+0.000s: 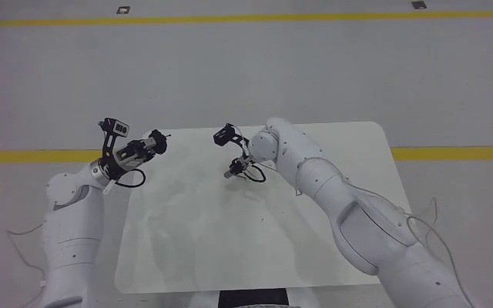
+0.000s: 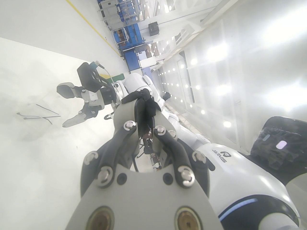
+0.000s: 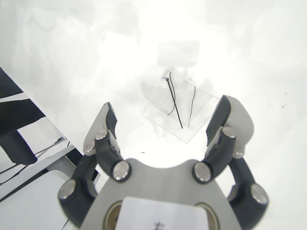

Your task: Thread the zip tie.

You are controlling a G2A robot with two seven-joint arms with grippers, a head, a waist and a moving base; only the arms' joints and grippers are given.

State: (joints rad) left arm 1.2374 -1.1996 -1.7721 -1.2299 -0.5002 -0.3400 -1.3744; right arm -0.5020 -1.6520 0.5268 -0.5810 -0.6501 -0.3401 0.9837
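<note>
The fingers (image 3: 217,113) of the right gripper (image 1: 230,172), near the middle of the top view, are spread wide and hold nothing. The fingers (image 2: 127,113) of the left gripper (image 1: 160,141), at the left of that frame, are pressed together; a bunched black item is pinched between them.

The threading looks not yet begun. The zip tie (image 3: 174,104) lies straight and unlooped on the table (image 1: 308,254), just ahead of the right gripper, with its head at the far end. Picking it up and feeding the tail through the head remain to be done.

It rests with two thinner black strands (image 3: 193,106) on a clear flat sheet (image 3: 189,132). Whether that sheet is a tray or a bag is unclear.
</note>
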